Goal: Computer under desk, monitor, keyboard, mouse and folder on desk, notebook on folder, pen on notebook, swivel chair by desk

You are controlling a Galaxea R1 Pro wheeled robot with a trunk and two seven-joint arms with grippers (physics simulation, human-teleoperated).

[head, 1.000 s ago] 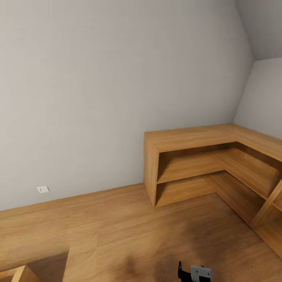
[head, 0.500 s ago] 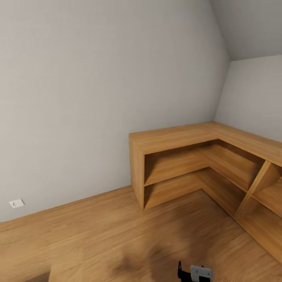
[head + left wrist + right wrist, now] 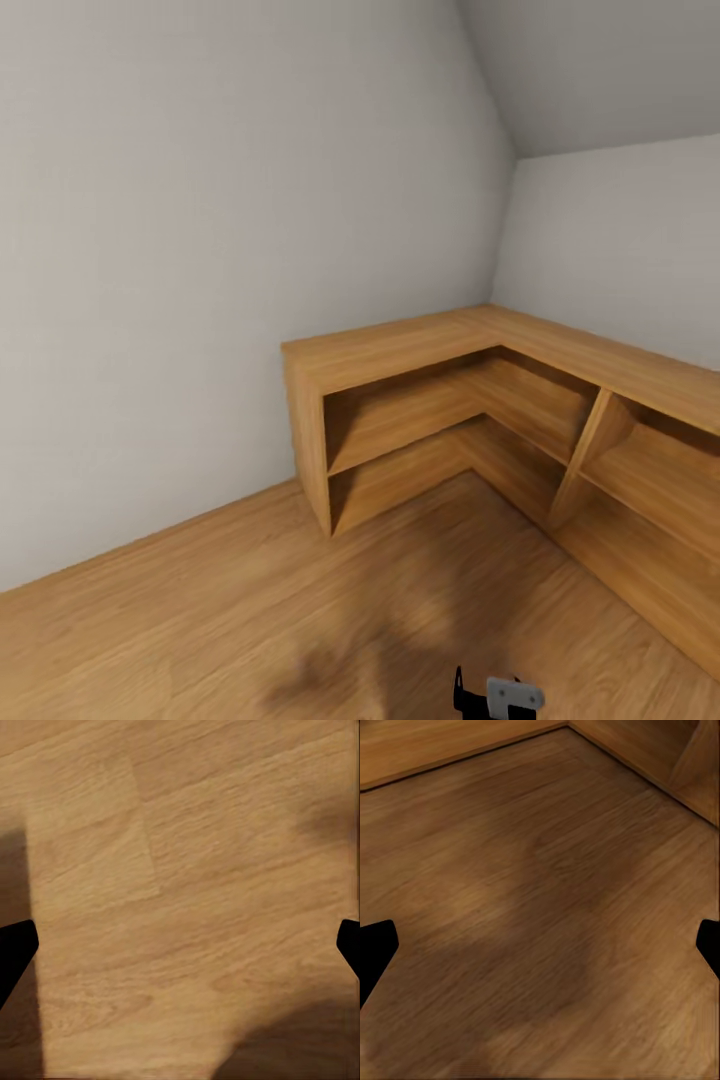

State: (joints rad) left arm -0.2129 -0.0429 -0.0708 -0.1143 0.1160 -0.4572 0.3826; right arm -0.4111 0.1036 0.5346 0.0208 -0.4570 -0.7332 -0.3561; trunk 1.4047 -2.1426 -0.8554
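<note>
I'm looking into a corner of the bedroom, where the light grey walls (image 3: 200,250) meet under a sloped ceiling, and the honey wood plank floor (image 3: 200,630) runs up to a low L-shaped open shelf unit of light oak (image 3: 420,400). None of the workspace things are in front of me: no worktop, monitor, keyboard, folder or chair, so I cannot say which way they lie from either arm, nor which arm is nearer. My judgement is that the base has to turn away from this shelf unit before any reaching makes sense. A small grey-and-black part of the robot (image 3: 500,695) pokes in at the lower edge of the head view, in front of the shelf unit. Through the left wrist camera I see the left gripper (image 3: 180,945) with its jaws spread wide, nothing between them, just bare floor planks below. The right gripper (image 3: 540,945) is likewise parted and empty, over shadowed floor close to the foot of the shelf unit (image 3: 660,750). That shelf unit is the one obstacle nearby; I'd keep clear of it while swinging round
</note>
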